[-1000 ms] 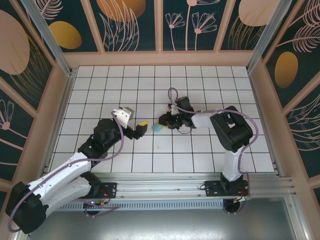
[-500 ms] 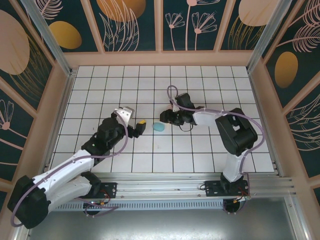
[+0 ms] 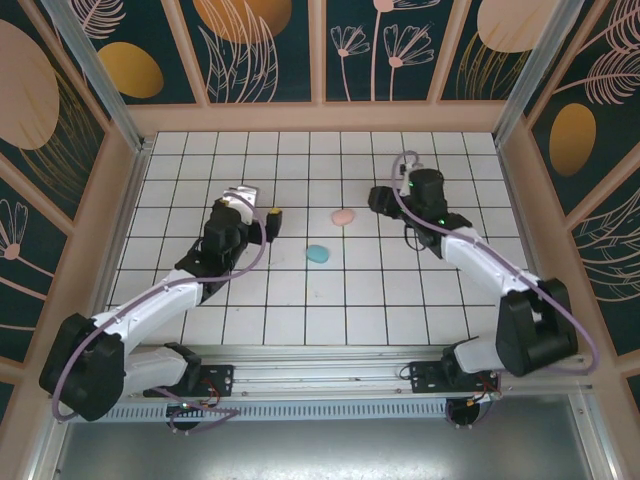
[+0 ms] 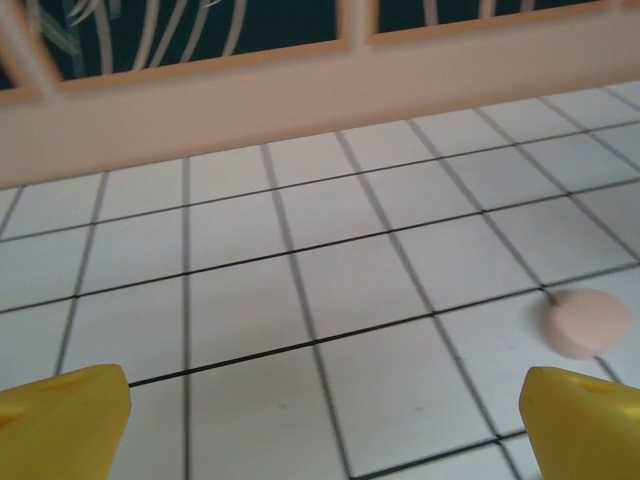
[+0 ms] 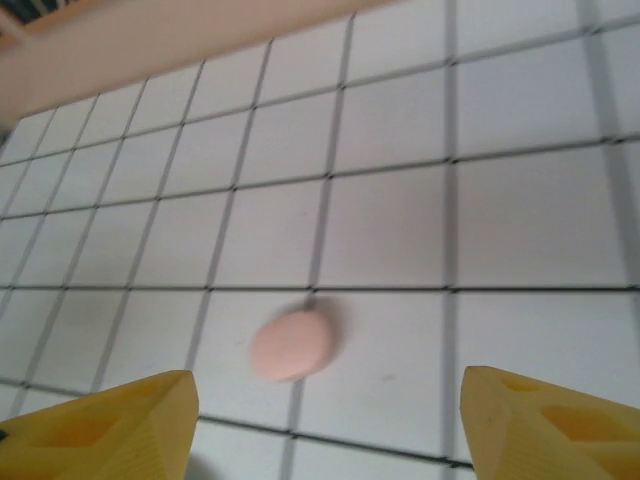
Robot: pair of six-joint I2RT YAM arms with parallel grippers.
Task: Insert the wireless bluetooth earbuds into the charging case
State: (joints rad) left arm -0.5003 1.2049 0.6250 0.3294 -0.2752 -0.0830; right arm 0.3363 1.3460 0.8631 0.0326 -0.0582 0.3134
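White floor tiles (image 3: 300, 300) with dark grid lines run up to a peach wall frame (image 3: 320, 117) holding dark floral panels. On the tiles lies the pink case (image 3: 342, 216), a closed oval resting across a grid line. The teal case (image 3: 318, 253) lies near it, apart, closer to the arm bases and slightly left.

The right gripper (image 3: 376, 200) hangs just right of the pink case. Its wrist view shows the pink case (image 5: 291, 344) ahead of the gripper (image 5: 330, 430), yellow fingers (image 5: 110, 430) spread wide with nothing between them.

The left gripper (image 3: 271, 222) sits left of both cases, well apart. From its wrist, the gripper (image 4: 325, 430) has its fingers (image 4: 65, 420) wide apart and empty, with the pink case (image 4: 588, 320) ahead to the right.
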